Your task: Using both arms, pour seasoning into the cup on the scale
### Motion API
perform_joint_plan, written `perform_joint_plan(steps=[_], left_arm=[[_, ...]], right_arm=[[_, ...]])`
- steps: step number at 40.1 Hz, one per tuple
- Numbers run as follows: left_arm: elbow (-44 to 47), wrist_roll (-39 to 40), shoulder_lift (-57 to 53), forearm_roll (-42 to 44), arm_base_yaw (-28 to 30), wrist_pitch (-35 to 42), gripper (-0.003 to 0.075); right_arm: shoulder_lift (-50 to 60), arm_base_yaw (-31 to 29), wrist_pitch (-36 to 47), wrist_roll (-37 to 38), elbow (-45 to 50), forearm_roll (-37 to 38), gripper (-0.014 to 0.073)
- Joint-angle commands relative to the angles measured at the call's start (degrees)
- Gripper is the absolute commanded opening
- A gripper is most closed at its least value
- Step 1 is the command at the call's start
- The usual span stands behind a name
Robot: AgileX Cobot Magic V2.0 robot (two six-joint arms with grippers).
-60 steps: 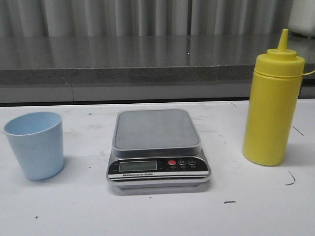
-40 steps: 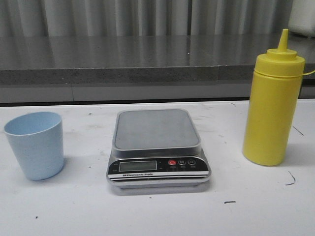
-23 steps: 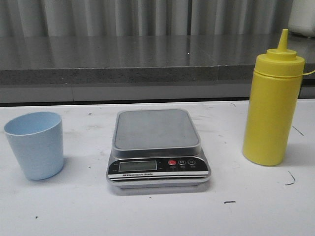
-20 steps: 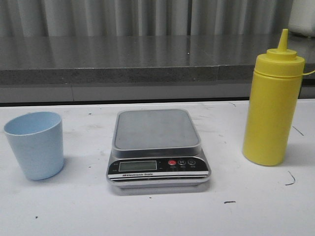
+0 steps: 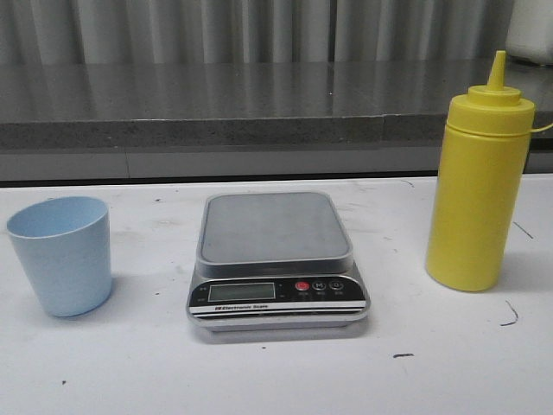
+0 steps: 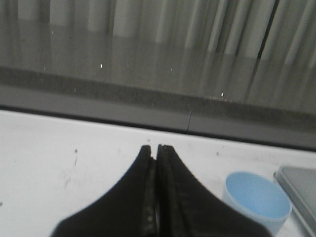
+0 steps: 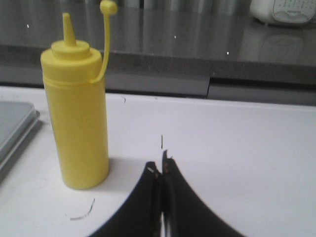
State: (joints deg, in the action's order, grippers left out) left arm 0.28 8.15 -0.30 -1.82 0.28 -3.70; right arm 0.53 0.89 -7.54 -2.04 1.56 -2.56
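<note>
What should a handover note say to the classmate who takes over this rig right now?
Left claw: shut, empty, on the far side of the cup from the scale.
Right claw: shut, empty, near the seasoning.
Scale: mid-table, platform bare, cup to its left, bottle upright to its right.
Done: nothing.
Left: cup onto scale, then pour seasoning.

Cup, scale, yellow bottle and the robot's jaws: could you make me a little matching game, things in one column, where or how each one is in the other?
Things:
1. cup
2. scale
3. yellow bottle
4. left gripper

Places or states:
A. upright at the table's right side
B. jaws shut, holding nothing
C. on the table, left of the scale
D. in the middle, platform bare

Pairs: 1-C, 2-D, 3-A, 4-B
</note>
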Motion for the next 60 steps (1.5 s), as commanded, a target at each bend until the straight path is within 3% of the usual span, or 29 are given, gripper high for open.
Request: perform_joint_plan(steps=[1, 4, 6, 15, 26, 39, 43, 45, 48, 51, 55, 57, 60], left_arm=[[1.4, 0.1, -0.9, -1.6, 0.0, 15.3, -0.002], [1.0, 0.1, -0.9, -2.2, 0.0, 22.5, -0.002], [-0.3, 0.1, -0.9, -2.2, 0.0, 23.2, -0.002], [-13.5, 0.0, 2.7, -0.3, 0.0, 12.3, -0.002], [-31.2, -0.1, 20.9, -0.3, 0.0, 1.5, -0.002], [-37.5, -0.2, 34.3, -0.3, 0.0, 2.3, -0.002], [-37.5, -0.2, 34.7, -0.3, 0.0, 2.3, -0.0015], [-37.5, -0.2, 34.7, -0.3, 0.0, 2.3, 0.0011], [-37.5, -0.2, 34.7, -0.3, 0.0, 2.3, 0.0113], [-37.5, -0.2, 34.7, -0.3, 0.0, 2.3, 0.0291], [-37.5, -0.2, 34.7, -0.3, 0.0, 2.1, 0.051], [-37.5, -0.2, 34.7, -0.3, 0.0, 2.1, 0.0594], [-37.5, -0.2, 34.7, -0.3, 0.0, 2.5, 0.0632]], right_arm=[[0.9, -0.3, 8.9, 0.0, -1.0, -2.1, -0.0111], [0.9, -0.3, 9.7, 0.0, -2.5, -2.1, -0.0111], [0.9, -0.3, 9.5, 0.0, -4.0, -2.1, -0.0111], [-0.4, -0.3, 4.6, 0.0, -17.4, -2.2, -0.0111], [-14.0, -0.3, -8.6, 0.0, -34.5, -2.4, -0.0111], [-20.0, 0.0, -8.9, 0.0, -36.7, -2.4, -0.0102], [-20.0, 0.0, -8.5, 0.0, -36.7, -2.4, -0.0022], [-20.0, 0.0, -8.5, 0.0, -36.7, -2.4, 0.0048], [-20.0, 0.0, -8.5, 0.0, -36.7, -2.4, 0.0194], [-20.0, 0.0, -8.5, 0.0, -36.7, -2.4, 0.0373], [-20.0, 0.0, -8.8, 0.0, -36.7, -2.4, 0.0542], [-20.0, 0.0, -9.1, 0.0, -36.7, -2.4, 0.0601], [-20.0, 0.0, -9.4, 0.0, -36.7, -2.4, 0.061]])
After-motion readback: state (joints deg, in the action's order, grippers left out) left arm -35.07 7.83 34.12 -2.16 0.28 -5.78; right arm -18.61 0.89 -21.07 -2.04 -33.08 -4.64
